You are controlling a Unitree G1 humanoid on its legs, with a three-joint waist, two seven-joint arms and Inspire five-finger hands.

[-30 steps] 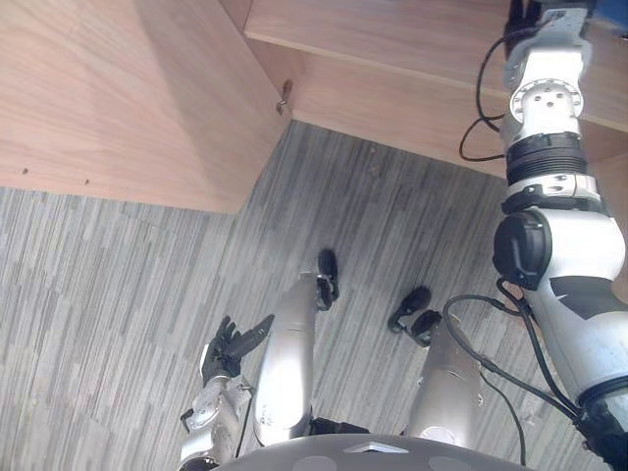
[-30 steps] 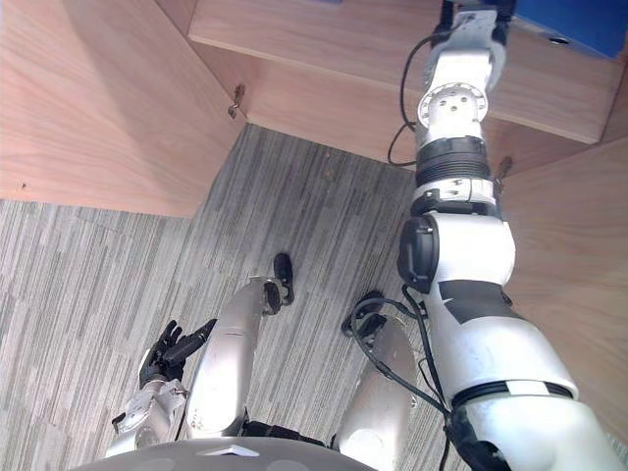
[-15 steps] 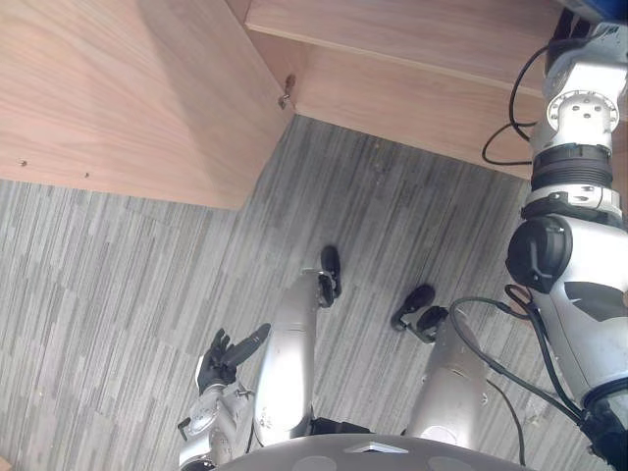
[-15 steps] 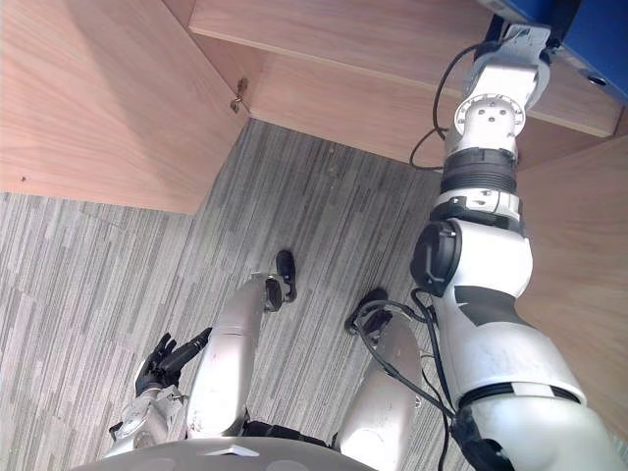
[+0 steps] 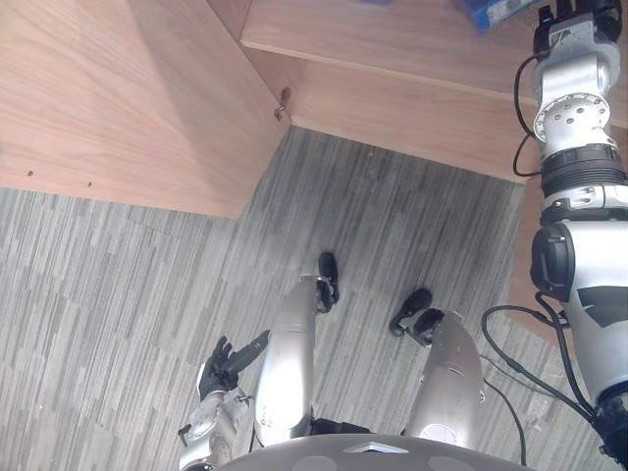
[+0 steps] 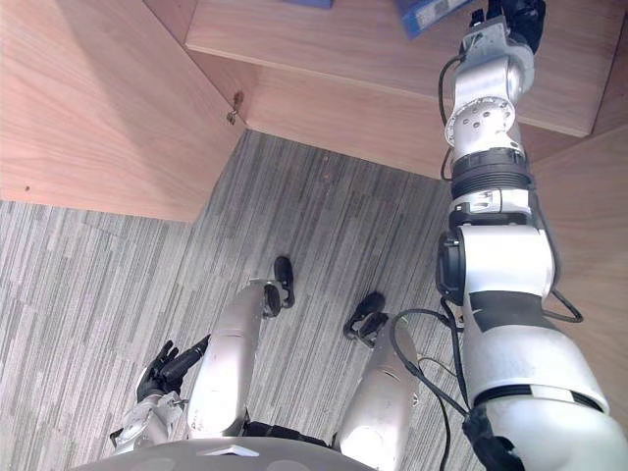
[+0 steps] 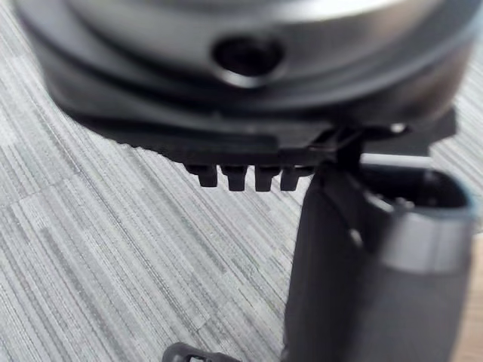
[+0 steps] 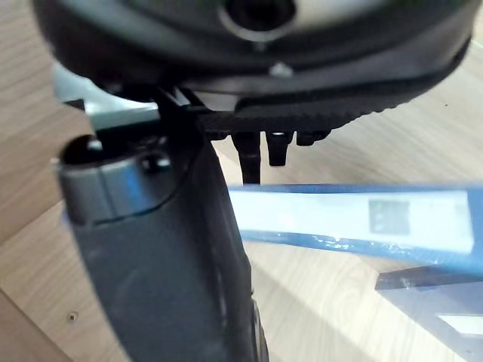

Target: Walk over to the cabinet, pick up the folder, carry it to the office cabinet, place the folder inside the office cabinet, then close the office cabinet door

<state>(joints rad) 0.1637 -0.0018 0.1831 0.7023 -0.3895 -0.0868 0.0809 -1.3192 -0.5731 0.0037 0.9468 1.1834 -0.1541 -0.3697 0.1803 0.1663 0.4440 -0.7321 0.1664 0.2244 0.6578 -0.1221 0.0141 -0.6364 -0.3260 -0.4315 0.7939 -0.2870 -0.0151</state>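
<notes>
Left hand point(image 5: 224, 361) low over carpet point(image 5: 108, 294), idle, fingers relaxed, empty; right hand point(image 6: 510, 14) up at cabinet shelf point(image 6: 334, 44), just beside blue folder point(image 8: 339, 219); grip there: cannot tell. Step judged: placing folder inside; next: confirm release, withdraw arm, swing door point(image 5: 118, 88) closed.

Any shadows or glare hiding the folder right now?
Left eye view: a soft shadow darkens the hinge side of the cabinet door; the blue folder by the shelf is plainly lit. Right wrist view: the right hand covers one end of the folder; no glare.
</notes>
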